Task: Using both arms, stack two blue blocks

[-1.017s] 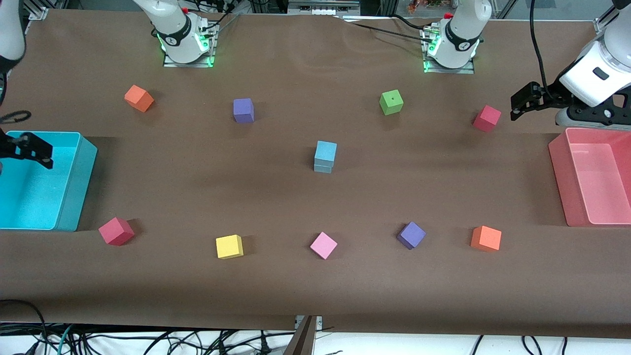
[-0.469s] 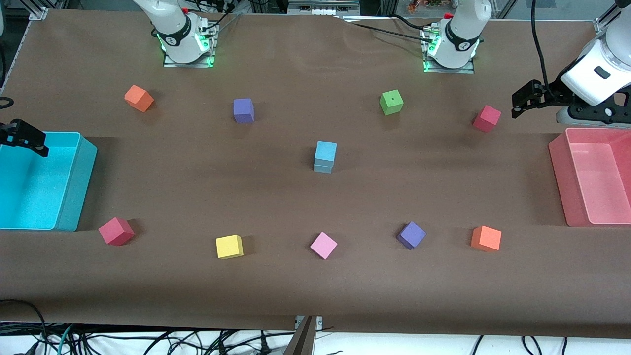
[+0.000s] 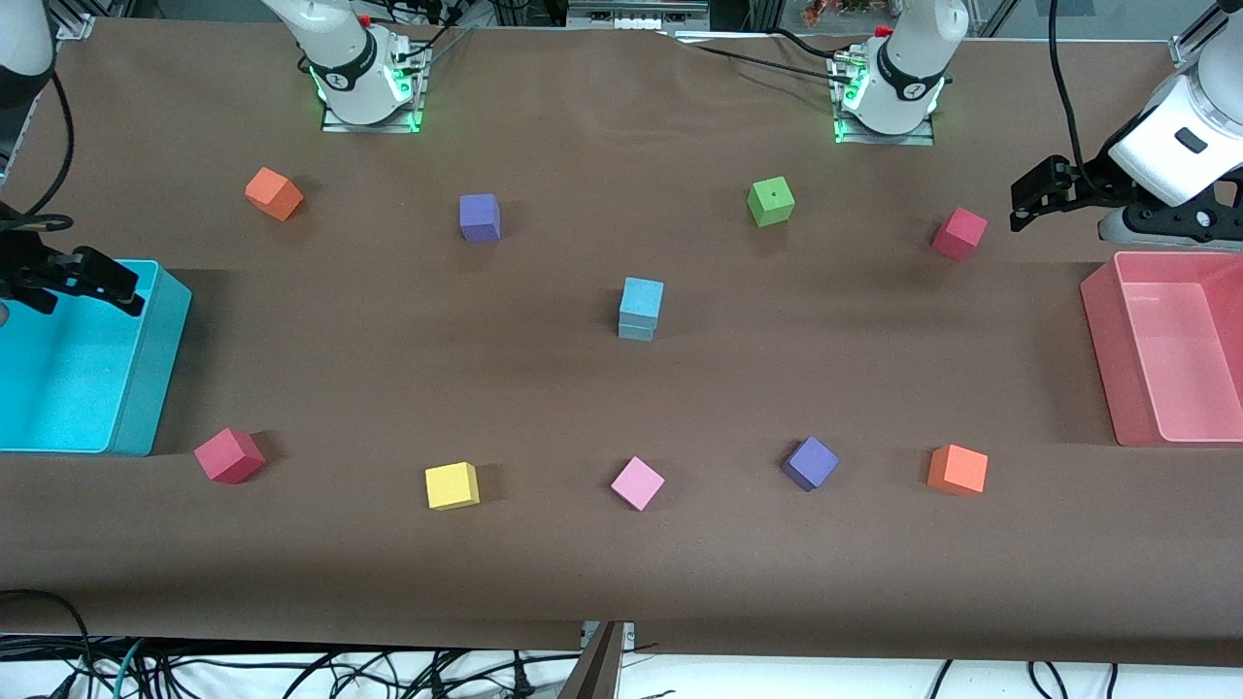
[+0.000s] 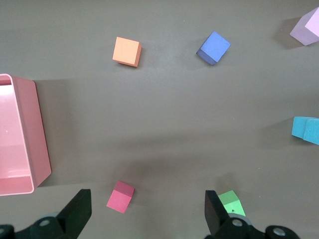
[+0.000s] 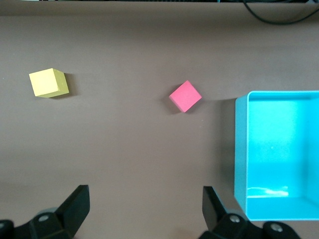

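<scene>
The two blue blocks stand stacked mid-table, the upper blue block resting squarely on the lower blue block; the stack also shows at the edge of the left wrist view. My left gripper hangs open and empty over the table at the left arm's end, above a red cube. My right gripper hangs open and empty over the rim of the turquoise bin at the right arm's end. Neither gripper is near the stack.
A pink bin sits at the left arm's end. Loose cubes lie around the stack: green, red, purple, orange toward the bases; red, yellow, pink, purple, orange nearer the camera.
My right gripper has swung back a little toward the table's middle over the turquoise bin's rim. The left gripper has barely shifted. The stack has not moved.
</scene>
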